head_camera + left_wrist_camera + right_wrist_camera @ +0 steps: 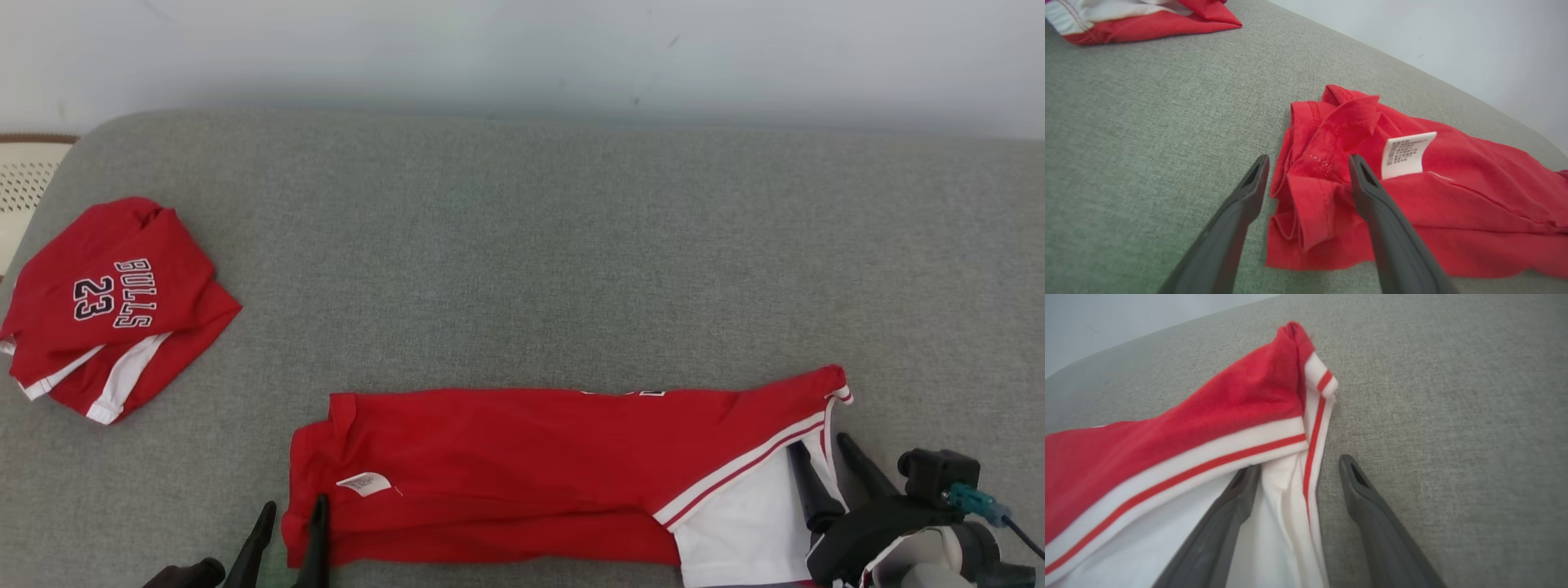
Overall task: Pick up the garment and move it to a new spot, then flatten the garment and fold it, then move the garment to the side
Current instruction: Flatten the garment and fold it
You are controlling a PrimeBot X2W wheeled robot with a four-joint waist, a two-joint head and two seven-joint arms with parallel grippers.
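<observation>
Red garment [506, 465] outstretched; left gripper [294, 503], right gripper [820, 444] agape astride its ends.

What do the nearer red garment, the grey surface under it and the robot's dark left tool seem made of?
The nearer red garment looks like thin, matte knit fabric: limp folds, stitched hems. The grey surface seems coarse woven upholstery, its flecked weave plain to see. The left tool looks like smooth moulded plastic or rubber, dull sheen; which, I cannot tell.

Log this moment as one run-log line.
stage: folding | garment: lying long on grey surface | left gripper: open around end by label | right gripper: open around striped hem | Bulls 23 garment: folded, far left
</observation>
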